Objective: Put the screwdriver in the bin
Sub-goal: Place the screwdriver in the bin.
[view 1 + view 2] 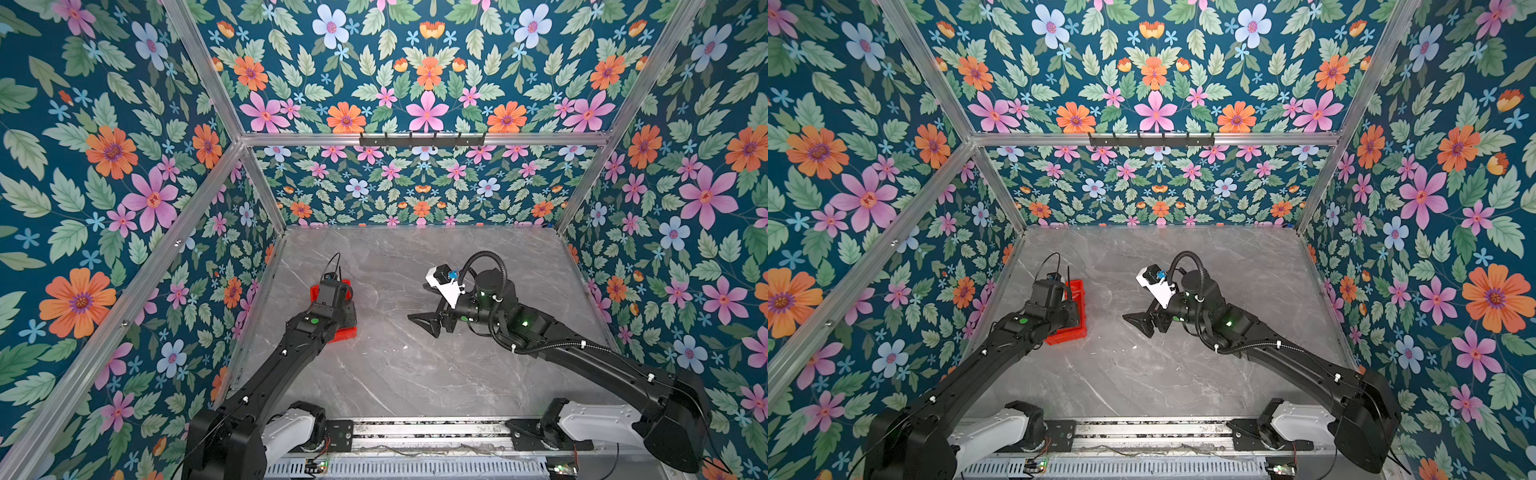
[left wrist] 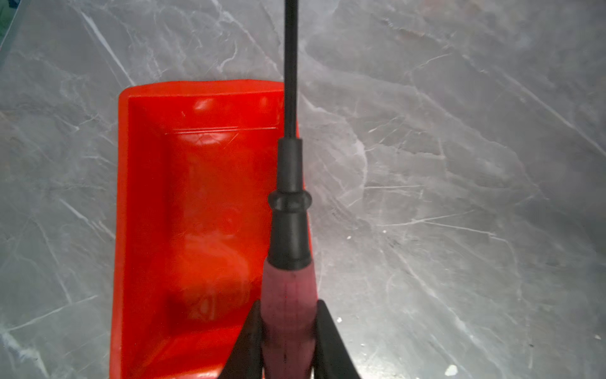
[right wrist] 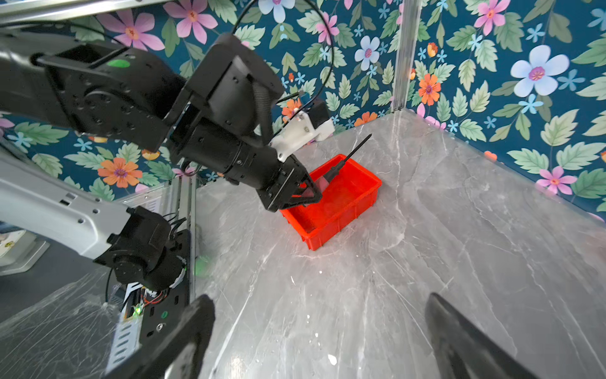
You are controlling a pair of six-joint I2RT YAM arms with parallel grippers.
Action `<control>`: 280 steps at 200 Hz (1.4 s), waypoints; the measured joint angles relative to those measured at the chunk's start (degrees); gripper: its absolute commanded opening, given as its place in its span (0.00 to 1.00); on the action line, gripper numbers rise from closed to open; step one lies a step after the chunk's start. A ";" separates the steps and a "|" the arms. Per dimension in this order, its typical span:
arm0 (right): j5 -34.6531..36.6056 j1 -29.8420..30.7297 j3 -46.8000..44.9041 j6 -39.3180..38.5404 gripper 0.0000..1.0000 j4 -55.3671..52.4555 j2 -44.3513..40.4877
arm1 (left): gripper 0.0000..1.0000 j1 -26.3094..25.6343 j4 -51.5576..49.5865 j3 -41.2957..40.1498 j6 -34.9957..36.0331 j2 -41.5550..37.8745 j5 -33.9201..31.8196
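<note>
Left hand [image 2: 288, 316] is clamped tight on the screwdriver [image 2: 288, 229], both black fingers [image 2: 254, 331] pressed against the pink handle, and you can see the black collar and thin shaft running straight out ahead of the grip. It's right over the bin [image 2: 123, 197]! That red bin sits on the left side of the grey marbled counter [image 1: 415, 374], close to the flowered left wall, and in both top views the left arm covers most of it, leaving red showing at the near corner [image 1: 347, 332] and along the right wall [image 1: 1077, 291]. From the left wrist camera the tool lines up along one long wall of the bin rather than over its middle. From the right wrist camera the left hand [image 3: 308, 193] hangs low at the bin's near end with the screwdriver [image 3: 344, 164] tilted, handle down over the red inside, tip raised and reaching past the far rim. The tool is off the floor of the bin, held in the air. Over on the right, the right hand [image 3: 318, 300] is spread wide, holding nothing, hovering above bare counter and facing the bin [image 3: 344, 213], well apart from it.
</note>
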 measured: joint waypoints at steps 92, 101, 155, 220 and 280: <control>2.56 3.91 2.34 -4.35 0.99 -2.84 1.86 | 0.00 9.97 -3.26 0.70 3.58 6.47 7.37; 2.58 3.96 3.04 -4.79 0.99 -3.04 2.51 | 0.00 10.34 -3.17 0.31 3.58 6.73 7.98; 2.91 4.11 4.24 -6.14 0.99 -3.93 3.82 | 0.00 11.47 -2.38 -1.42 3.54 9.42 11.56; 4.39 4.09 3.17 -6.01 0.99 -4.11 3.21 | 0.00 12.09 -1.20 -1.79 3.34 11.50 12.76; 5.44 4.11 2.56 -6.01 0.99 -4.15 2.91 | 0.17 12.31 -0.68 -1.51 3.13 12.70 12.85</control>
